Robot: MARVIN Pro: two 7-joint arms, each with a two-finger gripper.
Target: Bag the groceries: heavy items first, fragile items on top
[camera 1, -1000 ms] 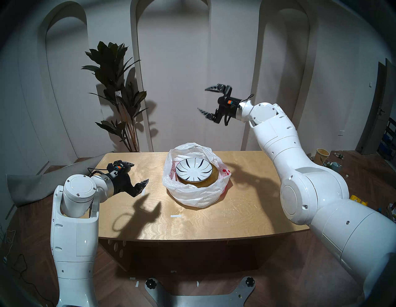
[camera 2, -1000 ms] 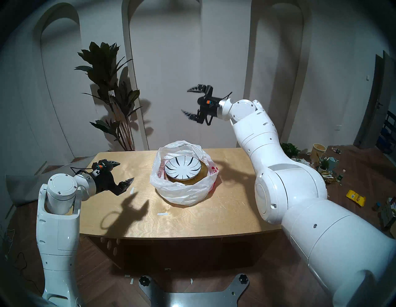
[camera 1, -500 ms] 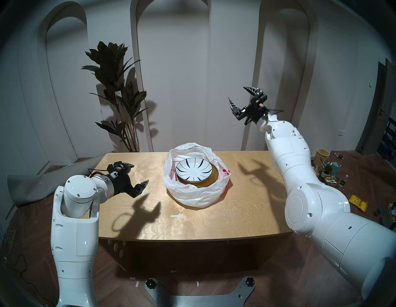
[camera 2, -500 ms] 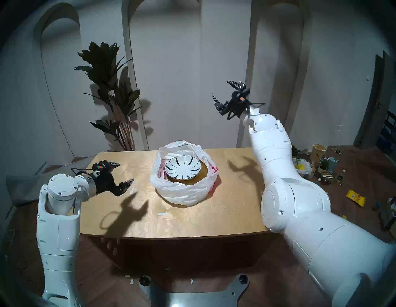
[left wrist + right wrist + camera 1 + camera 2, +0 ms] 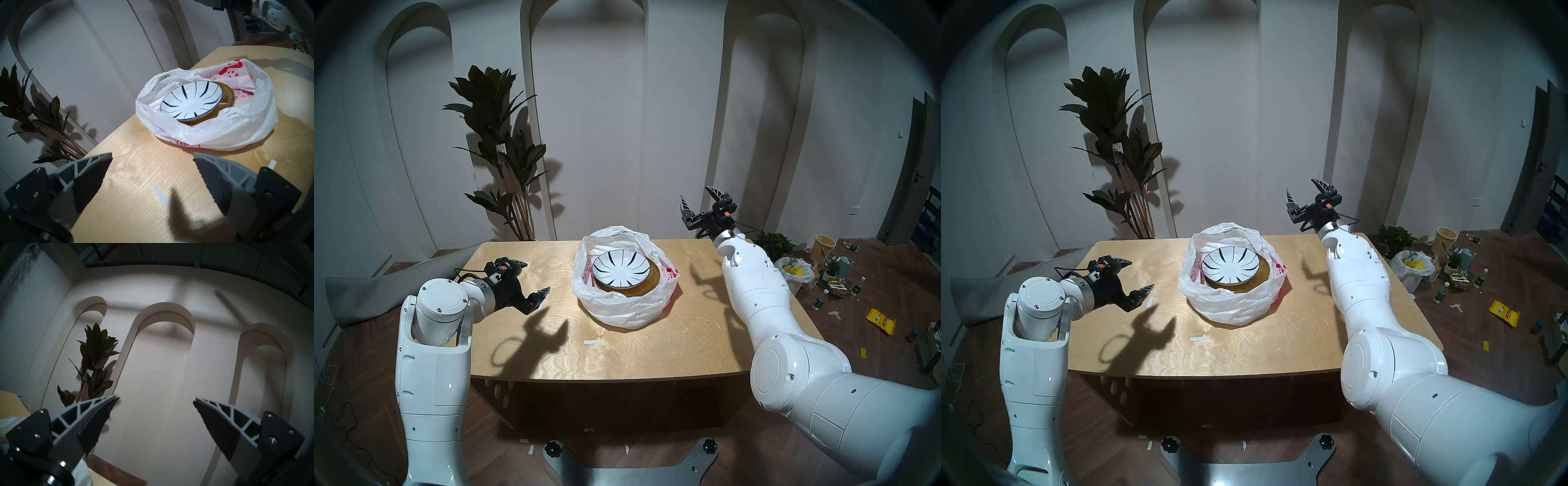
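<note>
Both claws wide, empty; striped plate (image 5: pixel 621 269) face-up on gold tray (image 5: pixel 648 284) in bag (image 5: pixel 619 305).

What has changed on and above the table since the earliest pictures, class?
The right end effector, open and empty, swung right and sank toward the table's far right corner, fingers now pointing upward. The left end effector, striped plate, gold tray and bag stayed put.

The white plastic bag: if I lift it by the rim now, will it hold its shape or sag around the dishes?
The bag looks thin and crinkled, so it would probably sag and cinch inward. The striped plate sits off-centre on the gold tray, so it may slide or clink. Likely bottom-heavy; lift slowly.
</note>
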